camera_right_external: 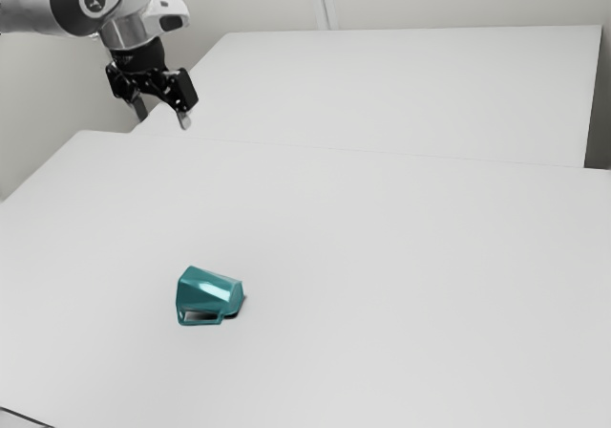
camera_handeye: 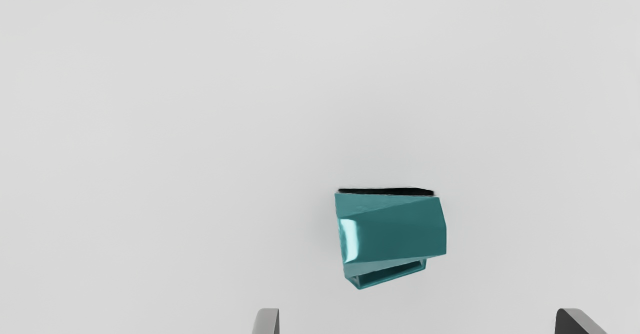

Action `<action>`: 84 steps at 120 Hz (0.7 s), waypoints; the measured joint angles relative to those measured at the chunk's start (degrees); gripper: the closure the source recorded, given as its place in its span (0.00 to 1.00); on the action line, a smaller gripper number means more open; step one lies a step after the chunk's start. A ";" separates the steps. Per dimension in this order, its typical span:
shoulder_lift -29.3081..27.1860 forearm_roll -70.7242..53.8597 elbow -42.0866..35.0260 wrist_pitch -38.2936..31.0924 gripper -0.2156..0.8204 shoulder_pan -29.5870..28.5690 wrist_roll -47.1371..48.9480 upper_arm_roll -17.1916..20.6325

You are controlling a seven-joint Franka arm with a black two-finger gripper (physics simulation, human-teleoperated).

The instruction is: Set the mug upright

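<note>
My gripper (camera_right_external: pixel 162 120) hangs high at the exterior view's upper left, well away from the mug. A teal faceted mug (camera_right_external: pixel 210 292) lies on its side on the white table, its handle low on the side nearer the exterior camera. In the wrist view the mug (camera_handeye: pixel 392 231) lies beyond the fingertips, with its handle on the side nearer them and a dark strip along the opposite side. The two fingers of my gripper (camera_handeye: pixel 418 321) stand wide apart, touching nothing.
The white table (camera_right_external: pixel 382 256) stretches around the mug. Behind it is another white surface (camera_right_external: pixel 401 94) against a pale wall. A dark thin line (camera_right_external: pixel 24 417) crosses the exterior view's lower left corner.
</note>
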State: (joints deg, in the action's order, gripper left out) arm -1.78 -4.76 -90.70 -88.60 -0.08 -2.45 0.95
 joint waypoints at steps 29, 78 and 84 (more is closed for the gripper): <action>-0.13 3.32 -4.81 -3.63 0.21 3.62 0.06 -4.75; -6.53 21.33 -32.76 -21.69 0.21 -5.92 -7.10 -14.19; -6.79 25.10 -35.47 -23.85 0.21 -6.46 -9.61 -15.58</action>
State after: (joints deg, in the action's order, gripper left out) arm -8.57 20.34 -126.17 -112.45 -6.54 -12.06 -14.64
